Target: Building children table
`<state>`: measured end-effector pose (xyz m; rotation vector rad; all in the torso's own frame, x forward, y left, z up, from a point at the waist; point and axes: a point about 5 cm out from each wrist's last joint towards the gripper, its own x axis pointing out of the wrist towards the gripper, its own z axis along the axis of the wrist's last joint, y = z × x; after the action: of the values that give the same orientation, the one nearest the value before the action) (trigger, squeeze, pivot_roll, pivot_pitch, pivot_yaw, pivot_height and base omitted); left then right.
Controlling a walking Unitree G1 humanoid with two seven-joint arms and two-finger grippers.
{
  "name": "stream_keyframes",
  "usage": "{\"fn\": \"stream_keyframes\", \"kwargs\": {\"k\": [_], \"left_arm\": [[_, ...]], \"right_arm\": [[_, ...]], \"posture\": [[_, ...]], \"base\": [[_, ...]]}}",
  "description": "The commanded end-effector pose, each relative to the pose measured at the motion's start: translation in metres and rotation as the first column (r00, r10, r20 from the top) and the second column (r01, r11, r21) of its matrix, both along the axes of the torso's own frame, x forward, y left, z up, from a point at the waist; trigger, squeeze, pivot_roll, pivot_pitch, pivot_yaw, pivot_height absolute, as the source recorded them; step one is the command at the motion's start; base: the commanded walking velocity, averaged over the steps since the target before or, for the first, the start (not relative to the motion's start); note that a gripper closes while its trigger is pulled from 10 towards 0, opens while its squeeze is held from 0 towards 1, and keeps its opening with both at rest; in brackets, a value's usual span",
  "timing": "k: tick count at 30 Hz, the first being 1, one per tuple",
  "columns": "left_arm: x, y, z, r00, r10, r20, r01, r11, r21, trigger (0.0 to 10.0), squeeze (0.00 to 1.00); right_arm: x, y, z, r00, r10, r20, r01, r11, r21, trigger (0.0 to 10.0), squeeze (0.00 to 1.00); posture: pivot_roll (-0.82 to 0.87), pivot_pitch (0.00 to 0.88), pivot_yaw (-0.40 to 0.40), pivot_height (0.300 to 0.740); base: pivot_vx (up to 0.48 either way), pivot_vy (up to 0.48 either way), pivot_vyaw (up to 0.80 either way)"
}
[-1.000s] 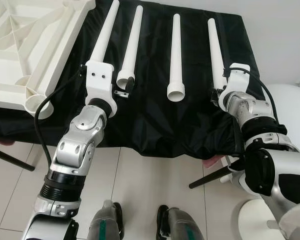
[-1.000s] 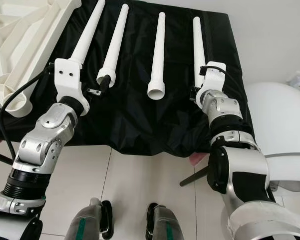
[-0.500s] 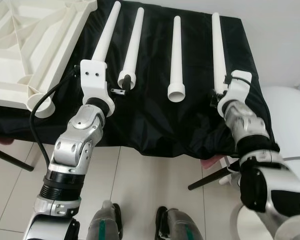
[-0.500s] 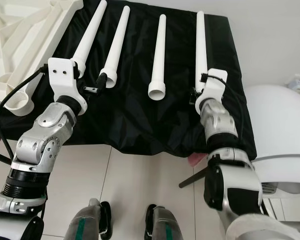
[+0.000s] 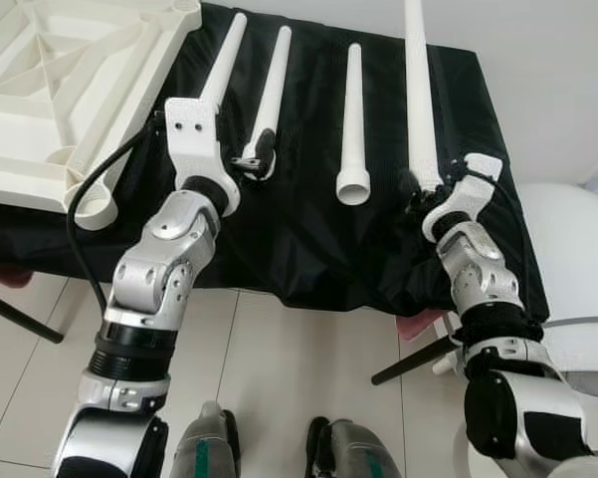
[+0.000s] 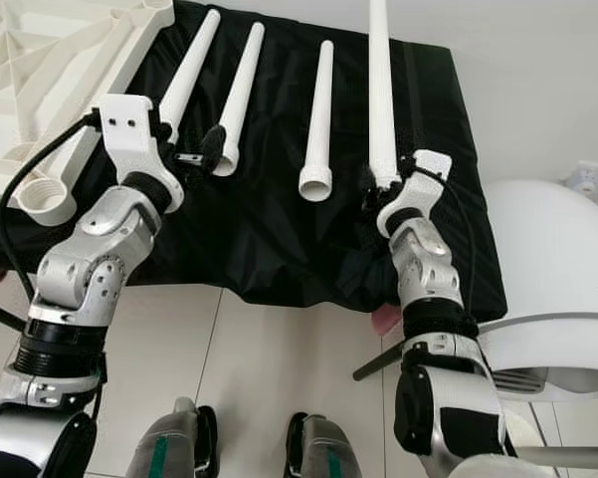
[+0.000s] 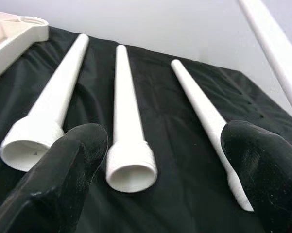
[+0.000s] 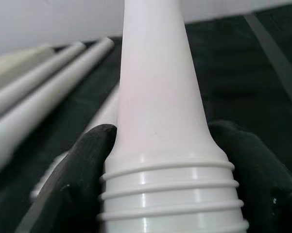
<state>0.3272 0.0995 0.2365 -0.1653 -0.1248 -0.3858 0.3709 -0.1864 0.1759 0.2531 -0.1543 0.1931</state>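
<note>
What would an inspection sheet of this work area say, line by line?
Surface: table under a black cloth.
Job's things: white tabletop, underside up, at the robot's left; three table legs lying on the cloth; a fourth leg raised.
Clutter: nothing seen.
Grippers: right gripper shut on the fourth leg's threaded end; left gripper open at the second leg's wide end.
Cables: black cable looping from the left wrist.
Surroundings: tiled floor, white wall, white rounded object at right.

A pale, plain wall (image 5: 537,40) runs across the top of the frame. Light square floor tiles (image 5: 308,349) with thin grout lines fill the bottom. A rounded white appliance (image 5: 572,269) sits at the right edge, daylight falling evenly
</note>
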Motion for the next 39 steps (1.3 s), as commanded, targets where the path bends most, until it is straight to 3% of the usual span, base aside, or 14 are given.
{"fn": "stream_keyframes", "kwargs": {"k": [1,8,12,15,16,21,22,31,39], "left_arm": [[-0.007,-0.017,-0.001,0.96,-0.281,0.019,0.28,0.96,0.026,10.0,0.0],[-0.01,-0.027,0.005,0.913,-0.408,0.013,0.408,0.912,-0.047,10.0,0.0],[-0.011,-0.032,0.01,0.883,-0.47,0.013,0.468,0.876,-0.114,10.0,0.0],[-0.011,-0.034,0.012,0.874,-0.486,0.017,0.485,0.867,-0.118,10.0,0.0],[-0.009,-0.034,0.015,0.866,-0.5,0.014,0.497,0.856,-0.142,10.0,0.0],[-0.004,-0.033,0.021,0.858,-0.514,0.016,0.508,0.841,-0.188,10.0,0.0],[-0.001,-0.032,0.026,0.853,-0.522,0.02,0.514,0.833,-0.205,10.0,0.0],[0.001,-0.034,0.033,0.836,-0.548,0.025,0.539,0.813,-0.22,10.0,0.0],[-0.003,-0.04,0.039,0.797,-0.602,0.034,0.587,0.761,-0.276,10.0,0.0]], "right_arm": [[-0.004,0.0,0.003,0.998,0.021,0.053,-0.021,1.0,0.012,10.0,0.0],[-0.018,0.02,0.005,0.968,0.194,0.16,-0.192,0.981,-0.029,10.0,0.0],[-0.025,0.027,0.004,0.945,0.273,0.181,-0.266,0.962,-0.06,10.0,0.0],[-0.028,0.029,0.002,0.934,0.307,0.182,-0.3,0.952,-0.068,10.0,0.0],[-0.033,0.032,0.001,0.913,0.363,0.184,-0.353,0.932,-0.085,10.0,0.0],[-0.04,0.037,0.001,0.877,0.441,0.19,-0.426,0.897,-0.116,10.0,0.0],[-0.045,0.04,0.0,0.853,0.487,0.188,-0.47,0.873,-0.13,10.0,0.0],[-0.051,0.045,-0.006,0.827,0.537,0.168,-0.518,0.843,-0.148,10.0,0.0],[-0.063,0.056,-0.013,0.775,0.617,0.141,-0.6,0.787,-0.145,10.0,0.0]], "posture": [[0.07,0.04,-0.054,0.74],[0.07,0.025,-0.04,0.74],[0.06,0.025,-0.038,0.74],[0.06,0.024,-0.039,0.74],[0.05,0.02,-0.043,0.74],[0.05,0.018,-0.044,0.74],[0.05,0.016,-0.044,0.74],[0.04,0.014,-0.046,0.74],[0.05,0.014,-0.048,0.74]], "base": [[0.0,0.0,0.0],[0.0,0.0,0.0],[0.0,0.0,0.0],[0.0,0.0,0.0],[0.0,0.0,0.0],[0.0,0.0,0.0],[0.0,0.0,0.0],[0.0,0.0,0.0],[0.0,0.0,0.0]]}}
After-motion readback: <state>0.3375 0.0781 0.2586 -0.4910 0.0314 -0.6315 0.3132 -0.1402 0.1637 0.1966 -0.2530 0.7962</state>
